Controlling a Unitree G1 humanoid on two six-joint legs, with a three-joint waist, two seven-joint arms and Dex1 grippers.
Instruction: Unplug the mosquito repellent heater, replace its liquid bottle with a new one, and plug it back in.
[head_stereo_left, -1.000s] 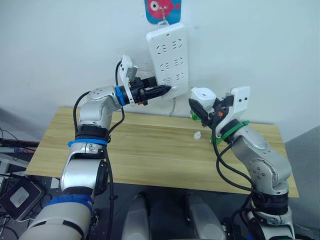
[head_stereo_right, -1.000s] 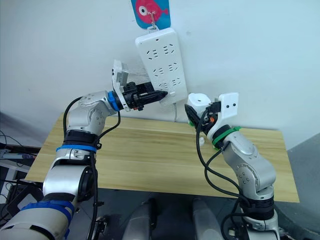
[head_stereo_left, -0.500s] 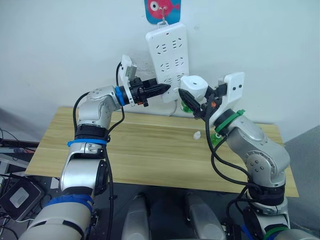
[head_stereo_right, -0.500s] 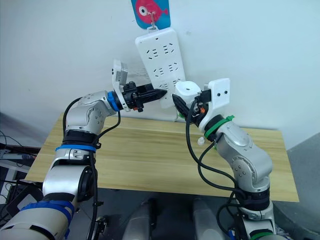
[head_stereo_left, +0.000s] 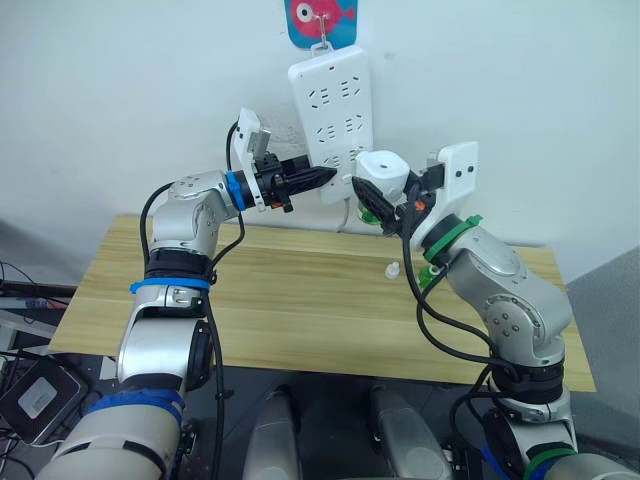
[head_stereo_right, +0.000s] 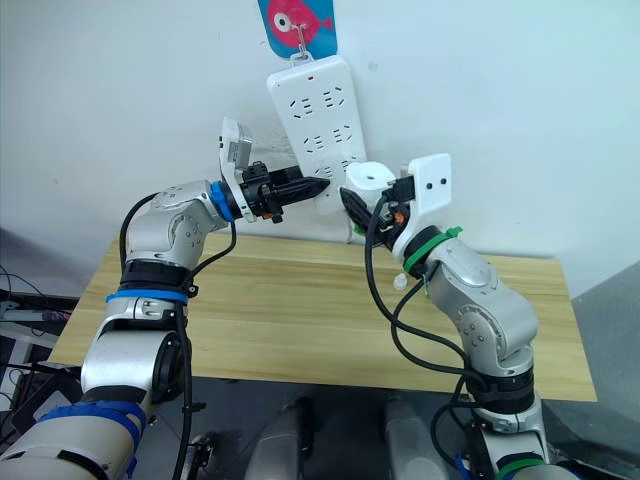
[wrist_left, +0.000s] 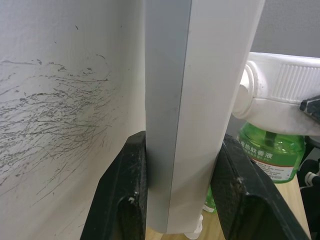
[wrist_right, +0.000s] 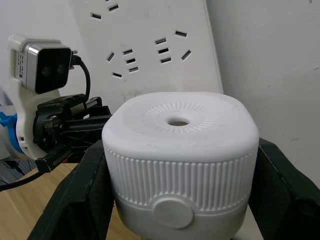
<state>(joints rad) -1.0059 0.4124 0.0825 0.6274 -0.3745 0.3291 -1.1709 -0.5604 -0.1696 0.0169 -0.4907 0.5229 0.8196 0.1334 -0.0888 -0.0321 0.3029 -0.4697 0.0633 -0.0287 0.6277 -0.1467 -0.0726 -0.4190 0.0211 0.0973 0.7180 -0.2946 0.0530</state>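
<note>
My right gripper (head_stereo_left: 386, 198) is shut on the mosquito repellent heater (head_stereo_left: 382, 171), a white rounded unit (wrist_right: 180, 150) held just off the lower right corner of the white power strip (head_stereo_left: 335, 120) on the wall. A green labelled bottle (wrist_left: 272, 150) hangs under the heater; I cannot tell whether it is the old bottle or the new one. My left gripper (head_stereo_left: 318, 176) is shut on the strip's lower left edge, with a black finger (wrist_left: 120, 195) on each side of it. A small white cap (head_stereo_left: 393, 269) lies on the table.
The wooden table (head_stereo_left: 250, 300) stands against the white wall. Another bit of green bottle (wrist_left: 210, 200) shows low behind the strip. A blue sticker with a red fish (head_stereo_left: 322, 22) carries the strip's hook. My right forearm crosses above the table's back right.
My right gripper has carried the heater up and to the left, close to the power strip's lower right corner. The left gripper has closed on the strip.
</note>
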